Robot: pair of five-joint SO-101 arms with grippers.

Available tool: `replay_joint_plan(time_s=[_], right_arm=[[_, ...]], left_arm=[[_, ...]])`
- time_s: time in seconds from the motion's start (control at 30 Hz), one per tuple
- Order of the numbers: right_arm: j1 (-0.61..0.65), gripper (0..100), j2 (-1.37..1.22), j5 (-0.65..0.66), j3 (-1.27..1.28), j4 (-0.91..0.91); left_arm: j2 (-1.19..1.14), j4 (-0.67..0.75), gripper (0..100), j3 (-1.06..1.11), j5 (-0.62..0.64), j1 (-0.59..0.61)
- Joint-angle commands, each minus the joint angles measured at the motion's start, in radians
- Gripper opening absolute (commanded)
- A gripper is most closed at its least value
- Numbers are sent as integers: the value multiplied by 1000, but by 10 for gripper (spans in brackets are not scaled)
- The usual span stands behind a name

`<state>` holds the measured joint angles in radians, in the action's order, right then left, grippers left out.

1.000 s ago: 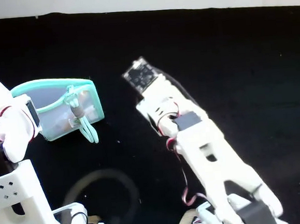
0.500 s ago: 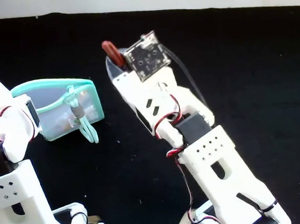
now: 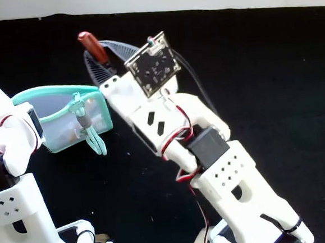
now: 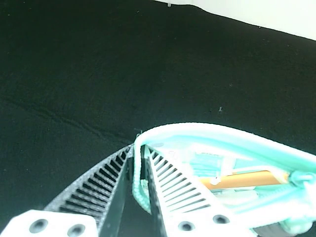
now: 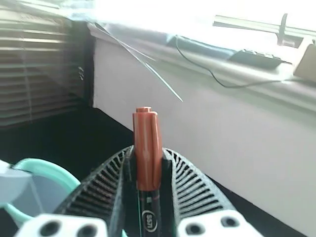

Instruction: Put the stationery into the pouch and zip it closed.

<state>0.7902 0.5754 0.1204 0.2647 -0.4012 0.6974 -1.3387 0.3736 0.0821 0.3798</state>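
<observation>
The mint-green pouch (image 3: 67, 120) sits at the left of the black bench (image 3: 270, 62), its mouth open and a teal pull cord (image 3: 93, 139) hanging down its front. An orange pencil (image 4: 242, 178) lies inside it. The left gripper (image 4: 139, 153) has its fingers pinched tight on the pouch's rim. Near the pouch's right end, the right gripper (image 5: 147, 160) has its fingers clamped on a brown-capped marker (image 5: 146, 133), cap end sticking out past the fingertips.

- The barrel of the marker (image 5: 145, 133) is buried between the fingers of the right gripper (image 5: 147, 150) and cut off by the frame.
- The pouch (image 3: 50, 93) has its end toward the left edge of the table (image 3: 259, 63) tucked behind the left arm (image 3: 12, 144); its contents are just a blur.
</observation>
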Motion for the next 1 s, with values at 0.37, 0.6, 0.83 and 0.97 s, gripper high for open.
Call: replay_joint_plan(time_s=[0.37, 0.6, 0.83, 0.97], right_arm=[[58, 6, -363, -255, -453, 5], [61, 6, -490, -273, -622, 2], [108, 6, -545, -275, -723, -1], [140, 6, -582, -275, -759, -1]], left_arm=[[-30, -2, 7, 47, -5, 1], [-31, -2, 7, 47, -5, 1], [-31, -2, 7, 47, -5, 1], [-31, -2, 7, 47, -5, 1]])
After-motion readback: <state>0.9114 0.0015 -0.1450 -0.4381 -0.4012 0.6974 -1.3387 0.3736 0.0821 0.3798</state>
